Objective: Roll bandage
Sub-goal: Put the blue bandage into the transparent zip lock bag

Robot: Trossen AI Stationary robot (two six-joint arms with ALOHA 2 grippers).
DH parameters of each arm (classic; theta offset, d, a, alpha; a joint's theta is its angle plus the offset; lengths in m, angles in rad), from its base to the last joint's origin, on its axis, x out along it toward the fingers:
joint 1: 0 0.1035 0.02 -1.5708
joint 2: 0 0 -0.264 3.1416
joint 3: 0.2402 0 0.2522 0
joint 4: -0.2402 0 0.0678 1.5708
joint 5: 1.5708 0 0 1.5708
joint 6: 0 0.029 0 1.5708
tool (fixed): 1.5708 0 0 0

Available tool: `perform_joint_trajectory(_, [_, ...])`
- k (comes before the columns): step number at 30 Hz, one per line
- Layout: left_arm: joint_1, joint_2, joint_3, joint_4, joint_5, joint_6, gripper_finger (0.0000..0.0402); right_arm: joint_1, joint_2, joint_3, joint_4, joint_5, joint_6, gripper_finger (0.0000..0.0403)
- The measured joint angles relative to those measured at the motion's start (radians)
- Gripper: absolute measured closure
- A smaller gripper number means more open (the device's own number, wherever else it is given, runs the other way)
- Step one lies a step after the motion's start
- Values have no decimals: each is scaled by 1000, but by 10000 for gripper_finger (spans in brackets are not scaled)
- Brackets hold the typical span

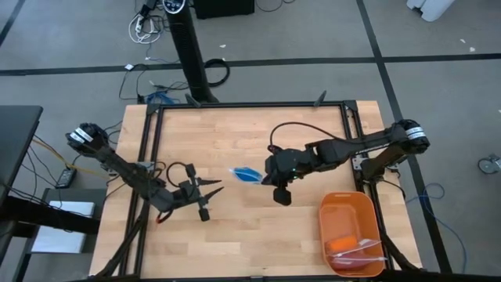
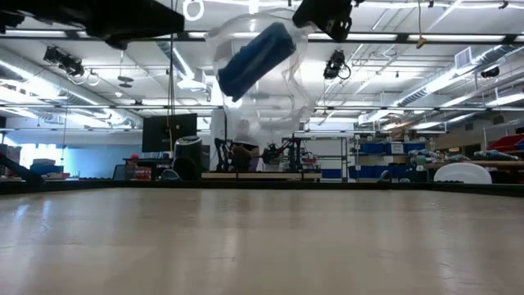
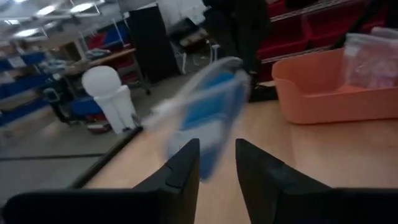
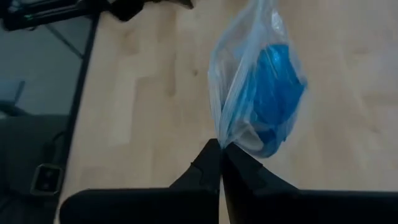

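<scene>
Clear plastic bag (image 4: pixel 249 81) hangs above the table (image 1: pixel 235 133), pinched at one edge by the right gripper (image 4: pixel 221 149), whose fingers are fully closed on the film. The bandage (image 4: pixel 273 87) (a bright blue roll) sits inside the bag, clear of the wood. The left gripper (image 3: pixel 216 163) points toward the bag from the side away from the orange tray (image 1: pixel 348 213); its fingers stand partly apart, holding nothing.
</scene>
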Motion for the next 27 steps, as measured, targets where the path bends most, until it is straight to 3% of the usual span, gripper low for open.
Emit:
perform_joint_trajectory(6, [42,1,24,-1,-20,128,255,18,-5,0,6,-42,-1,400])
perform_joint_trajectory(10, [55,-2,25,22,-16,129,229,42,-8,0,10,-57,-2,400])
perform_joint_trajectory(19, [103,-3,26,46,287,124,224,79,-8,0,47,-117,-9,400])
perform_joint_trajectory(27, [106,-3,26,52,407,126,271,85,-8,0,67,-133,-10,400])
